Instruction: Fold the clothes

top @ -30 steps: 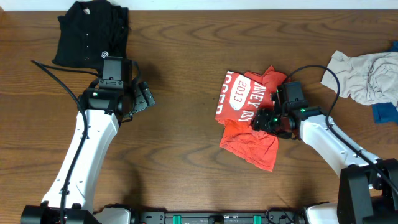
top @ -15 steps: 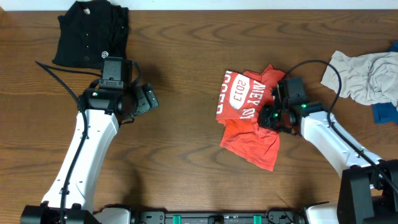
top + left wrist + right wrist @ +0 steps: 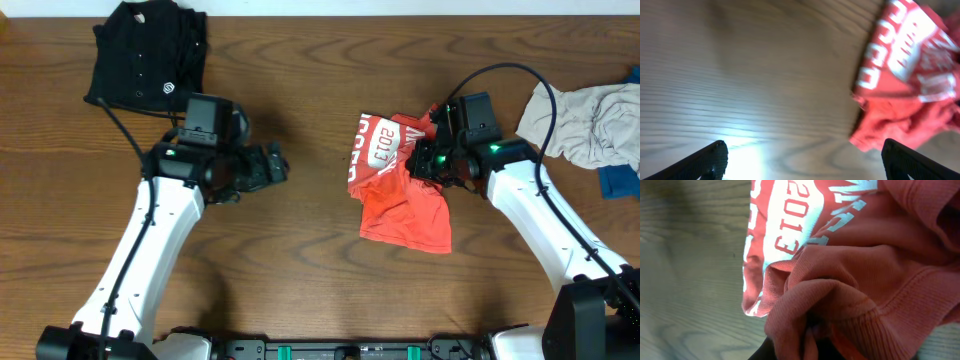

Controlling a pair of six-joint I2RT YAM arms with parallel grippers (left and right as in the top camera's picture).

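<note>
Right tool now tight on bunched red T-shirt; left tool wide, empty, nearer it.

Red 2013 lettering on a white oval is being displayed on the red-orange T-shirt. A black buttoned shirt is being shown at 10 o'clock, a pale grey piece and a blue piece at 3 o'clock.

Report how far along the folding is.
Done: the black shirt looks folded at the far left corner. In hand: the right claw pinches the crumpled red T-shirt; the left claw is open over bare table. To do: that T-shirt, the grey pile and blue piece.
</note>
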